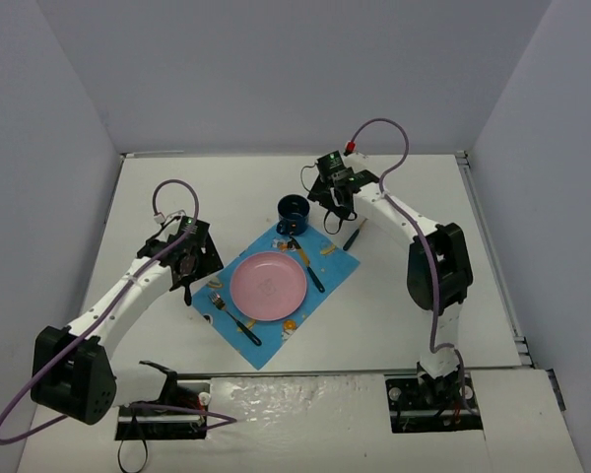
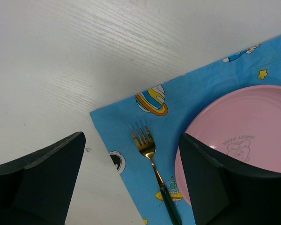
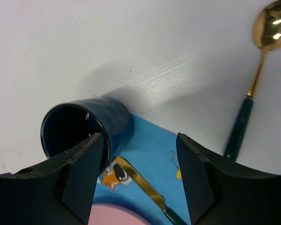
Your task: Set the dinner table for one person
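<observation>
Top view: the white tabletop [image 1: 177, 197] spreads under both arms, carrying a blue mat [image 1: 340, 258] and a pink plate [image 1: 268, 286]. Left wrist: the left hand [image 2: 132, 136] gapes wide, empty, over the fork [image 2: 144, 143]. Right wrist: the right hand [image 3: 139, 137] stands parted, holding nothing, with the mug [image 3: 84, 126] just beside one finger.

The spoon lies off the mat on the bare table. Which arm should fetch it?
Right. The open right gripper hangs just beside the spoon; the left gripper is across the plate, over the fork.

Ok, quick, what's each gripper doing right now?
Left gripper: open, holding nothing.
Right gripper: open, holding nothing, mug beside one finger.
</observation>
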